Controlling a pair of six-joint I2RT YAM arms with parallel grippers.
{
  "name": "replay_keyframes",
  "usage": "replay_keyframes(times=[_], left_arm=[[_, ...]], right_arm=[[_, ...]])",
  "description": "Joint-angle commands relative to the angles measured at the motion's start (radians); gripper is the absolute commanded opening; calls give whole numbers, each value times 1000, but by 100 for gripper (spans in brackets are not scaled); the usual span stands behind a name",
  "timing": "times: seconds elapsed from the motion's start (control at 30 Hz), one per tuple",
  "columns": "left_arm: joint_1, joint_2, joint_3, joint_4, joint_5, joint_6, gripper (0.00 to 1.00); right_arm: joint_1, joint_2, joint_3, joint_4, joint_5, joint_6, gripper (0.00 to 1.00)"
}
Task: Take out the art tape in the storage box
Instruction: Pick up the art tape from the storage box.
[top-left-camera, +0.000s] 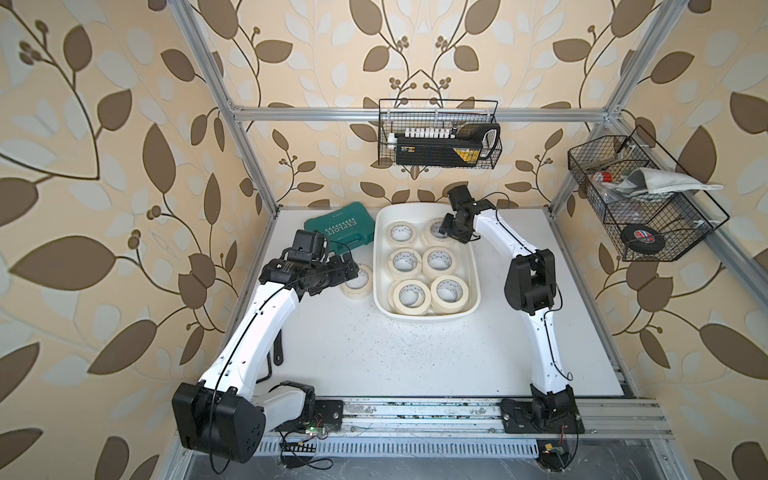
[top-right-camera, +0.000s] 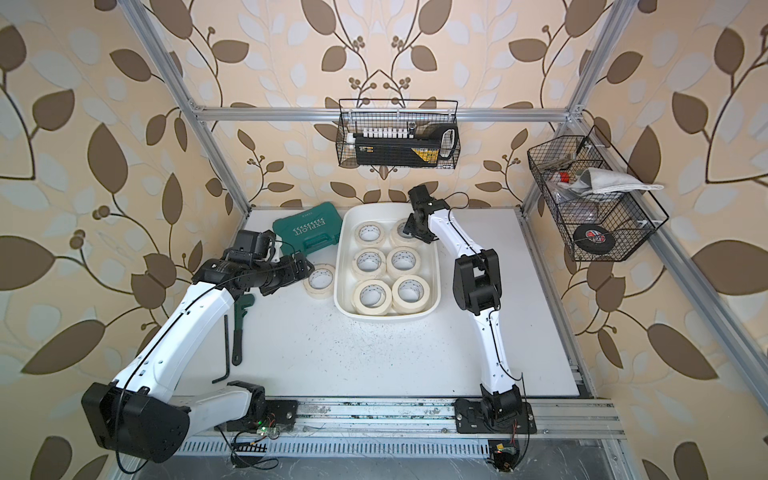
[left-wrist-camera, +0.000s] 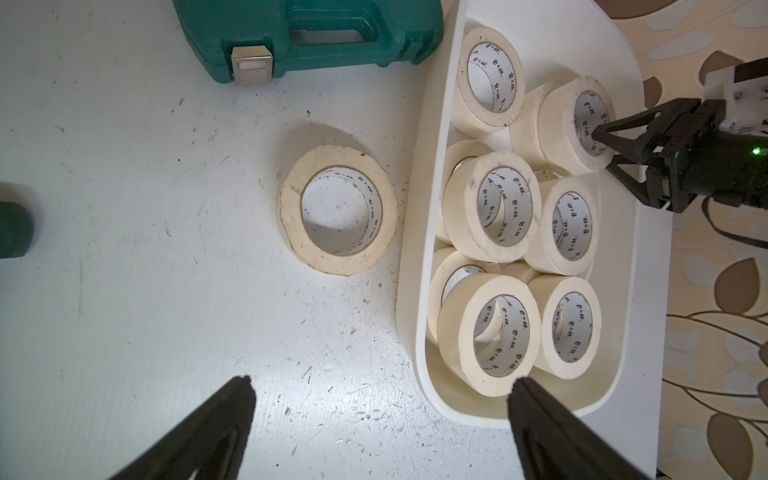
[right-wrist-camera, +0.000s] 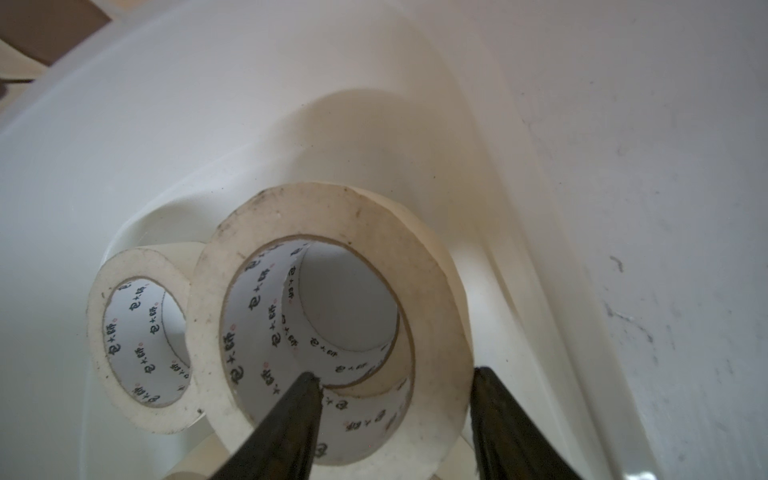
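Nearest, the left gripper is held over the scuffed white tabletop, its black fingers spread fully with nothing between them. Just beyond, at nine o'clock of the large white oblong plastic storage box, one cream masking-tape roll with a white printed cardboard core is already laid flat outside, just beside the wall. Inside the box, six stacks of the same art tape are left, and a lower layer is seen beneath. At the box's one o'clock corner the right gripper is set partly open astride the top roll, one finger in the core and one outside. Whether the roll is pinched cannot be told. Most of the task is judged undone.
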Motion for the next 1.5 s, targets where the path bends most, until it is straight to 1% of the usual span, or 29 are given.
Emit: replay_keyframes(times=[0.0, 0.13, 0.23, 0.43, 0.53, 0.8, 0.9, 1.0, 1.2, 1.37, 1.47], left_arm=[[2, 2, 14, 3, 12, 6, 99], [2, 5, 20, 2, 10, 6, 99], [2, 8, 21, 0, 8, 7, 99], [2, 16, 32, -4, 5, 12, 99], [2, 19, 43, -10, 6, 15, 99], [2, 13, 59, -14, 8, 24, 99], [2, 11, 62, -17, 9, 30, 99], [2, 3, 79, -20, 9, 45, 97], [2, -46, 109, 26, -2, 87, 97], [-4, -27, 175, 7, 46, 81, 97], [-36, -1, 216, -3, 61, 95, 96]], right_arm=[[-1, 32, -19, 31, 10, 14, 55], [-1, 35, -29, 49, 6, 17, 54], [0, 40, -37, 59, 1, 17, 50], [1, 37, -44, 71, -9, 14, 37], [3, 24, -47, 73, -9, 7, 27], [9, -70, -75, 79, 8, -29, 13], [15, -130, -83, 77, 14, -61, 10], [32, -189, -87, 67, 0, -112, 10], [86, -291, -94, -21, 14, -206, 10], [142, -400, -191, -33, 24, -241, 9], [181, -460, -249, -38, 33, -261, 9]])
